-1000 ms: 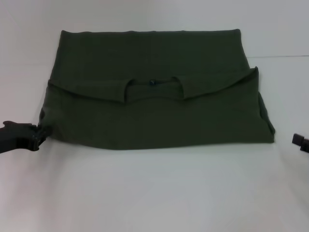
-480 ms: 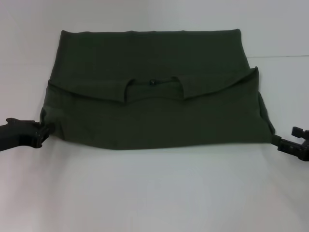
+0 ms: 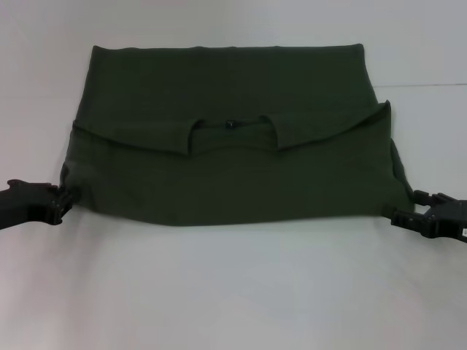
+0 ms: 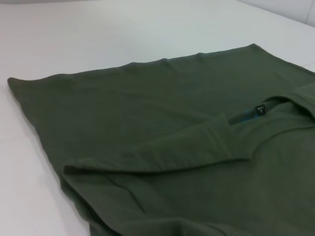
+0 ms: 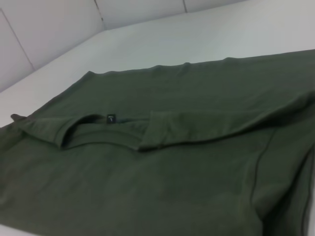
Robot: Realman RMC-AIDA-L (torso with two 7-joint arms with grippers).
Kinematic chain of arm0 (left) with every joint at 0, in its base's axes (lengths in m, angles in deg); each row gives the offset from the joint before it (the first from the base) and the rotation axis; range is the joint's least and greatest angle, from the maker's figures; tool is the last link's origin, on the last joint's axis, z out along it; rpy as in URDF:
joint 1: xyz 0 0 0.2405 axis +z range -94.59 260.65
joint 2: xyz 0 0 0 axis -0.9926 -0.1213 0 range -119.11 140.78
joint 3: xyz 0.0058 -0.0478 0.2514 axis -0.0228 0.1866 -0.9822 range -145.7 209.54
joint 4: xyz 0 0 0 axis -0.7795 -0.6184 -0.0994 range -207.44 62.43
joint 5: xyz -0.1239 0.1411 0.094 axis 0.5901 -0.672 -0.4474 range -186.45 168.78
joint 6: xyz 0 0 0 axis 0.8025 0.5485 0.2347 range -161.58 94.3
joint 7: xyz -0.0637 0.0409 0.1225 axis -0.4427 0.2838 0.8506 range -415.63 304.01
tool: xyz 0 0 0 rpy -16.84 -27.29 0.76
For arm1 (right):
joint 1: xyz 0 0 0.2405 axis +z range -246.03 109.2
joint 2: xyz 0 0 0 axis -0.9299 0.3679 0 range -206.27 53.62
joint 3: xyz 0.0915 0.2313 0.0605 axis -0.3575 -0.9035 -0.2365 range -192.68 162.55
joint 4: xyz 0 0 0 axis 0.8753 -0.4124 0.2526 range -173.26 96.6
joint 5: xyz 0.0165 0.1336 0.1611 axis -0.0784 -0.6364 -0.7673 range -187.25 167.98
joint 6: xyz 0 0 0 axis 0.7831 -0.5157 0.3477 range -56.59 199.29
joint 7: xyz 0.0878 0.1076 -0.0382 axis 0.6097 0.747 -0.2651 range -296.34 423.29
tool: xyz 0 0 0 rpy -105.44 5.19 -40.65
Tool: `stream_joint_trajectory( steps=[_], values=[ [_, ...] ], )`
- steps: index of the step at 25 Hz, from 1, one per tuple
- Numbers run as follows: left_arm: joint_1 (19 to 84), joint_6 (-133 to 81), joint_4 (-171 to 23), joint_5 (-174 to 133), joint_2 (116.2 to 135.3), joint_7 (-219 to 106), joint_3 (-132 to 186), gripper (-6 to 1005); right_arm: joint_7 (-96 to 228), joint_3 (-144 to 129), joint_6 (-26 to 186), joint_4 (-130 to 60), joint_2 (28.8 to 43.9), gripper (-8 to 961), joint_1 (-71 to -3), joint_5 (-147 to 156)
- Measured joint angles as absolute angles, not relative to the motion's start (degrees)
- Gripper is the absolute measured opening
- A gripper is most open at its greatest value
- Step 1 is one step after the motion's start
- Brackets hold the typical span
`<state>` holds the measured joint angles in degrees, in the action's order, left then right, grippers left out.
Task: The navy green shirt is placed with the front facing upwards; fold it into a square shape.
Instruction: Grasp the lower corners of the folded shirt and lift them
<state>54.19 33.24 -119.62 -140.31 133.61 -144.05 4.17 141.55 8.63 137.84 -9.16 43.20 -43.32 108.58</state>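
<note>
Left claw [image 3: 64, 202] low at the near-left corner of the navy green shirt [image 3: 233, 146], tips touching the hem; they're clamped. Shirt lies flat mid-bench [image 3: 233, 292], long axis running left-right between the claws, already folded once: neck label [image 3: 230, 124] peeks from the overlap. Matte soft cotton, limp, slight ridges. Right claw [image 3: 406, 213] just beside the near-right corner, jaws spread, not gripping. Both about equally near their corners.

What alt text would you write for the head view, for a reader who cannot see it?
A partly folded navy green shirt lies flat on a white table, its neck label showing at the centre. The left gripper is at the shirt's near left corner, and the right gripper at its near right corner.
</note>
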Motion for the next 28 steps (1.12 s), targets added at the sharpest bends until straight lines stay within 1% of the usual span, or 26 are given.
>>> stream_joint_trajectory(
  steps=[7, 10, 15, 27, 28],
  values=[
    [54.06, 33.04, -119.62, -140.32, 133.71, -144.05, 4.11, 71, 142.03, 9.20, 135.92, -9.53, 43.21, 907, -42.53, 108.58],
    [54.01, 33.04, -119.62, -140.32, 133.71, -144.05, 4.09, 70, 142.31, 9.35, 133.99, -9.76, 43.27, 746, -42.39, 108.42],
    [53.88, 33.04, -119.61, -140.32, 133.70, -144.05, 4.05, 70, 142.97, 9.41, 132.13, -10.33, 43.29, 507, -41.92, 108.42],
    [53.85, 33.07, -119.61, -140.32, 133.75, -144.05, 4.05, 70, 142.94, 10.40, 132.99, -10.10, 43.30, 269, -41.81, 108.47],
    [53.85, 33.07, -119.61, -140.32, 133.80, -144.05, 4.06, 70, 142.83, 10.39, 133.29, -9.99, 43.30, 225, -41.95, 108.41]
  ],
)
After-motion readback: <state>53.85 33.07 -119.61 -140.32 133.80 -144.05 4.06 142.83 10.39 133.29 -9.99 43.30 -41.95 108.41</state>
